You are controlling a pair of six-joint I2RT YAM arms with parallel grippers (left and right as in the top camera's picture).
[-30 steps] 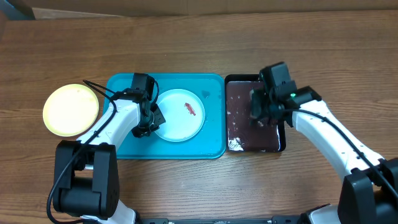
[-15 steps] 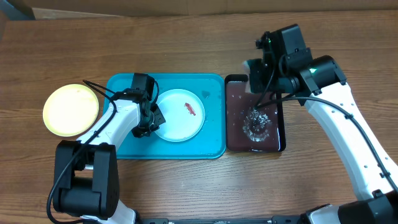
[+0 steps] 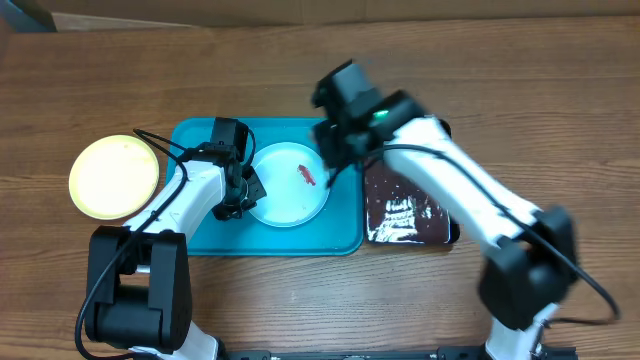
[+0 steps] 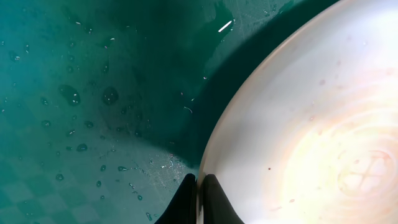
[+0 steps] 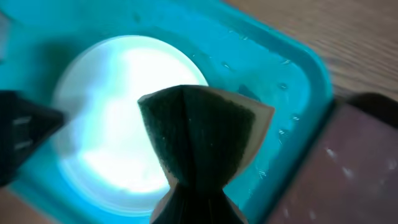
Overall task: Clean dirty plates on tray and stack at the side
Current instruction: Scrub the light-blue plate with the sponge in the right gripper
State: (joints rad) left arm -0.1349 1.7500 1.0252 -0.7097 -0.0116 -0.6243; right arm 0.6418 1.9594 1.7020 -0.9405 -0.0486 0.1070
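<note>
A white plate [image 3: 288, 186] with a red-brown smear [image 3: 307, 176] lies on the turquoise tray [image 3: 200, 235]. My left gripper [image 3: 240, 196] is shut on the plate's left rim. In the left wrist view its fingertips [image 4: 199, 190] pinch the plate [image 4: 298, 124] edge over the wet tray [image 4: 93, 93]. My right gripper [image 3: 335, 152] hovers over the tray's right part, beside the plate. It is shut on a dark green sponge [image 5: 198, 134], which hangs above the plate [image 5: 118, 106] and the tray [image 5: 280, 81]. A pale yellow plate [image 3: 113, 177] sits on the table, left of the tray.
A dark brown tray [image 3: 410, 215] holding water and foam lies just right of the turquoise tray; its edge [image 5: 357, 162] shows in the right wrist view. The left arm's black cable [image 3: 160, 145] loops over the tray's left rim. Bare wood table surrounds both trays.
My right arm has swung left from over the dark tray to above the turquoise tray's right side, carrying the sponge. The left gripper and the plate have not moved.
</note>
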